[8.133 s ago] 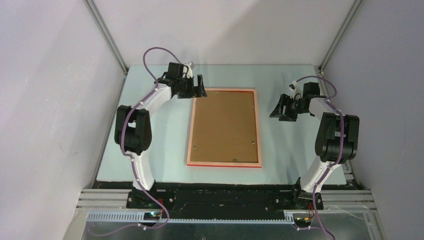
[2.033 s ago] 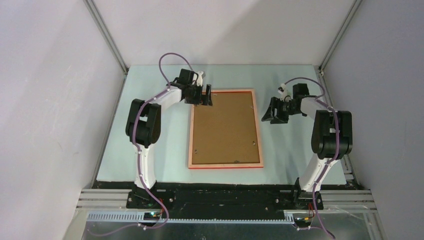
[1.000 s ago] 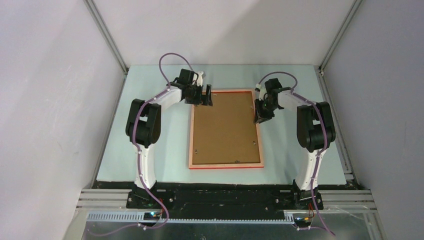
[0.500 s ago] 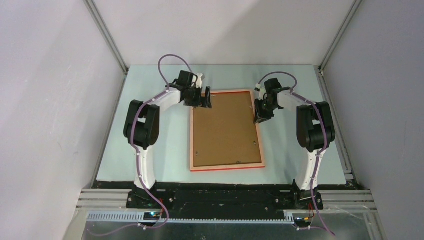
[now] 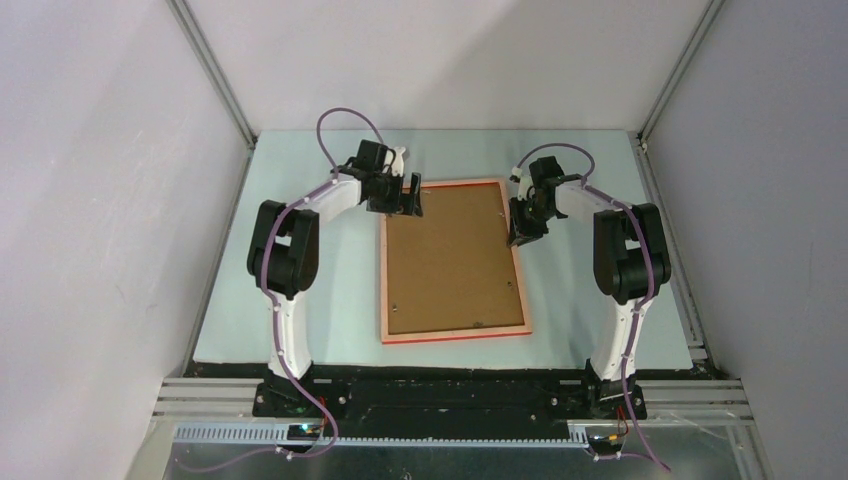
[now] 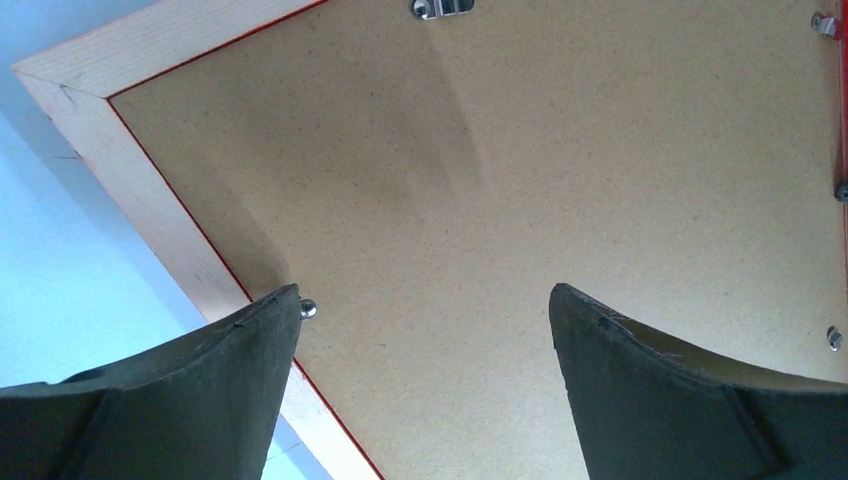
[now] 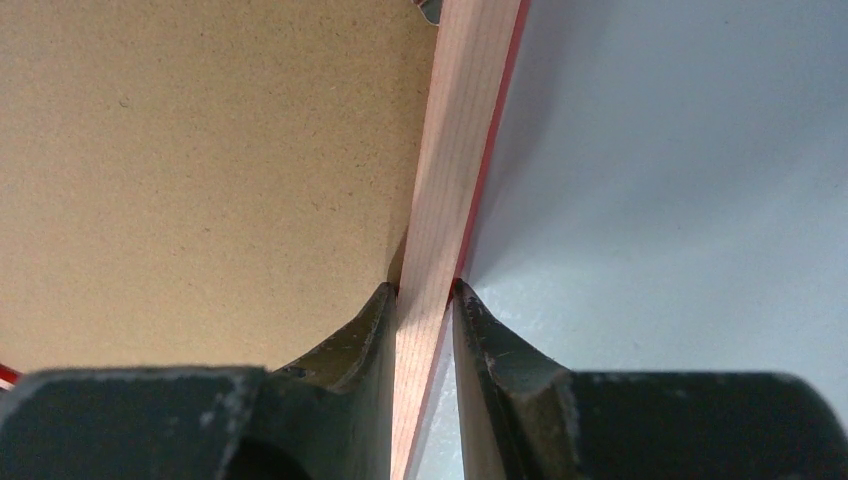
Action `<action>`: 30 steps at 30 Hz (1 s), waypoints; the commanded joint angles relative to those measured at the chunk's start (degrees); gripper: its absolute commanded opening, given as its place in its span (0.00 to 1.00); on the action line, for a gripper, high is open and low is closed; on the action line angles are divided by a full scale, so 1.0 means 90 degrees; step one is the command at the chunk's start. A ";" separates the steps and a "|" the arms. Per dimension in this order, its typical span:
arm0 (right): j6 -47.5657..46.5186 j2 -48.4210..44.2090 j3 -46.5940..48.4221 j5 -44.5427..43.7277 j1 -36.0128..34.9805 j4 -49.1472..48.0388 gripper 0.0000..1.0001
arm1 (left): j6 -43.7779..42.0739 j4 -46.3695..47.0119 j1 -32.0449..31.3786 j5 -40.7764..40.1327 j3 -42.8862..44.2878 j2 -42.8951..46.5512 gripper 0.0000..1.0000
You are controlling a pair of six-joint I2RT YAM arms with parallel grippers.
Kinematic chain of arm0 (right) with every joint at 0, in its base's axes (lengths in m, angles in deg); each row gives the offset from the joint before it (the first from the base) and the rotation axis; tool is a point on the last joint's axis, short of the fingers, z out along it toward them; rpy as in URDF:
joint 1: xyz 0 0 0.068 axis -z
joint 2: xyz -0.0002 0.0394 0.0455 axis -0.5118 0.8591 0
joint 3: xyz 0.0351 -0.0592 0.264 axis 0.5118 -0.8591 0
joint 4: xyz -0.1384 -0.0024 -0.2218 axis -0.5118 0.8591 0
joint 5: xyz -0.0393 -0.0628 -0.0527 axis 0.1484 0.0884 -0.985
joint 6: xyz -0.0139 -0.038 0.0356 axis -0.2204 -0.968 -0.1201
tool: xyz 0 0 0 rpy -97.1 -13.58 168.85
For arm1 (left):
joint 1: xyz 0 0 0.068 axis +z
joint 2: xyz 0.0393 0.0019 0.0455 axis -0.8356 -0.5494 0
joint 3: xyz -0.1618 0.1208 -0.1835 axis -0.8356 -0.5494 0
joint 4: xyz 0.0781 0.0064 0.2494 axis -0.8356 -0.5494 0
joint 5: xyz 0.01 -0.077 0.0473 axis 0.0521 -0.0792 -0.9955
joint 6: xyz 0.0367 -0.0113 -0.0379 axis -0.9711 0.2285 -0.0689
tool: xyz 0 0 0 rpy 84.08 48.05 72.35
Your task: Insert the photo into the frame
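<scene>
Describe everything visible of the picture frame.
The frame lies back up on the table, long sides running near to far. Its thin rails look like pale wood, edged red. A brown backing board with metal clips fills it. The right hand is shut on its right rail near the middle; the open left hand hangs over the far left corner.

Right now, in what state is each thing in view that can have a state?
frame: lying back side up on the table, right rail pinched.
backing board: seated inside the frame.
left gripper: open, over the board's far left corner, holding nothing.
right gripper: shut on the frame's right rail.
</scene>
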 commanded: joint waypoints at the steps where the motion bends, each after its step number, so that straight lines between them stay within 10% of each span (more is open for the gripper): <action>1: -0.0080 0.0058 -0.0111 -0.0100 0.0090 -0.0112 0.00 | -0.0105 -0.0143 0.0096 -0.0258 0.0334 0.0006 1.00; 30: -0.0079 0.0006 -0.0211 0.0042 0.0159 -0.0128 0.00 | -0.0153 -0.0300 0.0029 -0.0010 0.0600 -0.0380 1.00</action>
